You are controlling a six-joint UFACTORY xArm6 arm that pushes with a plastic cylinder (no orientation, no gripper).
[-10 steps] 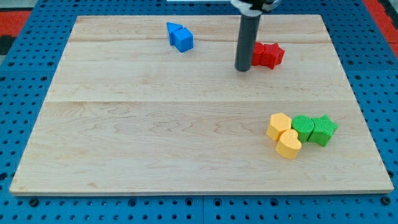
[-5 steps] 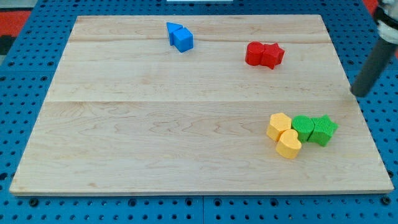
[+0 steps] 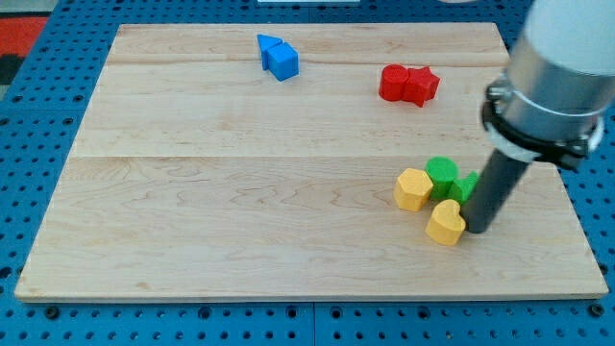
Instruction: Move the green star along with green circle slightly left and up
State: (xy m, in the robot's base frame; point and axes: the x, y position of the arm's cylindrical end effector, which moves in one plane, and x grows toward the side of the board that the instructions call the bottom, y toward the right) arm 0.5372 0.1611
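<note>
Tip near desk's bottom-right, beside green star, green circle; no jaws. Pushing underway; next, up-left.

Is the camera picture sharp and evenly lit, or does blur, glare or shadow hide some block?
Camera view: even light, no glare, blocks sharp. The arm's pale upper part is soft at the view's right. My tip and its rod cover most of the green star; the green circle shows fully.

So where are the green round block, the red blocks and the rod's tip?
green circle (image 3: 442, 172), camera view, its top face.
red blocks (image 3: 408, 84), camera view, where the pair meets.
my tip (image 3: 477, 229), camera view, rod's lowest end.
</note>
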